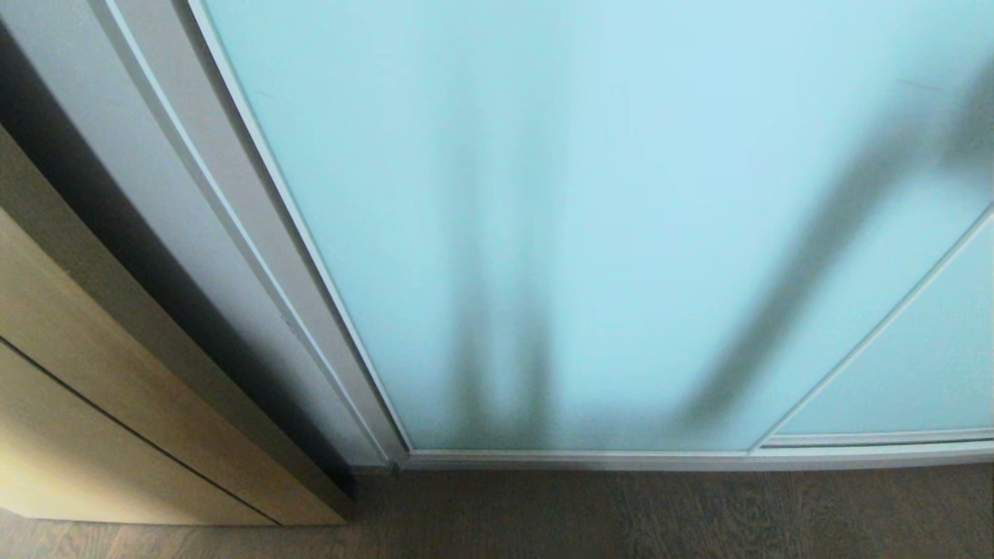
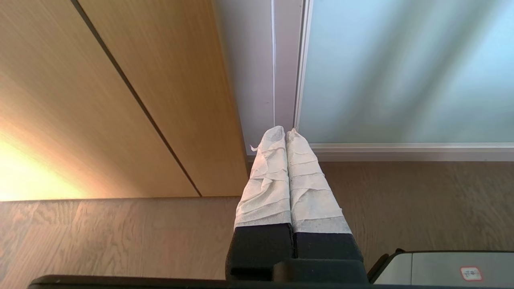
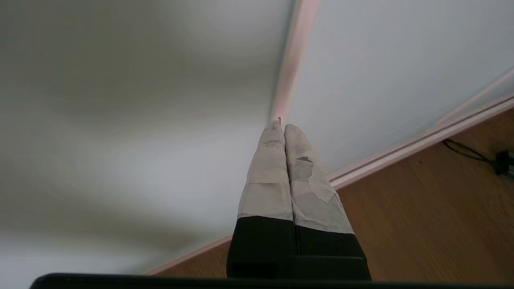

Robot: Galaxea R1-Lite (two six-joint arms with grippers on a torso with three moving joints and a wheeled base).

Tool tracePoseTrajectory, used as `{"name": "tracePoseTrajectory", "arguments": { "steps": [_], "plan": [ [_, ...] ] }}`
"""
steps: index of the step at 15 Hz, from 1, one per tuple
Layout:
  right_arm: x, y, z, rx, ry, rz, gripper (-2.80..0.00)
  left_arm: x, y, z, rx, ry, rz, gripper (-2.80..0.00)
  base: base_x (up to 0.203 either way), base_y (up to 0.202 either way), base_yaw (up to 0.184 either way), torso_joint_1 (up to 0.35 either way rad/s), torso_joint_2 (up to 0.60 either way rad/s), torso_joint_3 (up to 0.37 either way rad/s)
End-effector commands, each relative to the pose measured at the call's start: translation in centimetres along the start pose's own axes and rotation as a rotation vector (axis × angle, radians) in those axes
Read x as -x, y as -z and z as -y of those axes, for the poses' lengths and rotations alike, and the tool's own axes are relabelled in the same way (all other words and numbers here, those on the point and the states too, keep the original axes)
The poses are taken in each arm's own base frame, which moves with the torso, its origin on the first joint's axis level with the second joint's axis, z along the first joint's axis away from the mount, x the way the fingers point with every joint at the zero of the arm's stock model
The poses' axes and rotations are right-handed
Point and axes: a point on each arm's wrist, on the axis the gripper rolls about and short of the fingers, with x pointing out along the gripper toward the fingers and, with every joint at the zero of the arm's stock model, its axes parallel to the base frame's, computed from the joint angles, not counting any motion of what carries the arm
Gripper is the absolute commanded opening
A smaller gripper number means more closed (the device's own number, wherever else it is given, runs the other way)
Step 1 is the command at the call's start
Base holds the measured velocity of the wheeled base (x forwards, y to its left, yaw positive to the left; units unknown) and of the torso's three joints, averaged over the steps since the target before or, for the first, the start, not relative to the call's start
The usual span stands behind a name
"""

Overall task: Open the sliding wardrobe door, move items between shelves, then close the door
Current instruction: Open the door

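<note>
The sliding wardrobe door (image 1: 590, 233), frosted pale aqua glass in a thin silver-white frame, fills most of the head view and sits shut. Its left frame edge (image 1: 311, 264) runs diagonally from the upper left down to the bottom rail (image 1: 621, 458), which crosses the lower part of the frame. A second glass panel (image 1: 916, 373) overlaps at the lower right, its frame edge slanting up to the right. Left of the door, a grey wall strip (image 1: 171, 217) and a dark gap separate it from the light wooden cabinet front (image 1: 93, 404) in the lower left corner. Bare wooden floor (image 1: 621, 512) lies along the bottom edge, open in front of the rail.

In the left wrist view, the left end effector (image 2: 285, 134) has its tape-wrapped fingers pressed together, empty, at the centre of the frame, over the floor near the door's corner.

In the right wrist view, the right end effector (image 3: 283, 126) is likewise closed and empty, its tips near a vertical frame edge (image 3: 291, 68) between two glass panels at the centre. A black cable (image 3: 470, 152) lies on the floor at the right edge.
</note>
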Motion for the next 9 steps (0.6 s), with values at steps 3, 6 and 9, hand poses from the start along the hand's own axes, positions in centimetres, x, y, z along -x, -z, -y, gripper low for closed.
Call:
{"name": "tracePoseTrajectory", "arguments": {
  "steps": [3, 6, 9],
  "plan": [
    [-1.5, 0.3, 0.0, -0.004, 0.007, 0.012, -2.8, 0.0, 0.0, 0.0, 0.0, 0.0, -0.001, -2.8, 0.0, 0.0, 0.0, 0.0, 0.0, 0.0],
    [-2.4, 0.4, -0.1, -0.006, 0.006, 0.044, -2.8, 0.0, 0.0, 0.0, -0.001, 0.0, 0.0, -2.8, 0.0, 0.0, 0.0, 0.0, 0.0, 0.0],
    [-3.2, 0.6, -0.1, -0.005, 0.011, 0.039, -2.8, 0.0, 0.0, 0.0, 0.0, 0.0, 0.0, -2.8, 0.0, 0.0, 0.0, 0.0, 0.0, 0.0]
  ]
}}
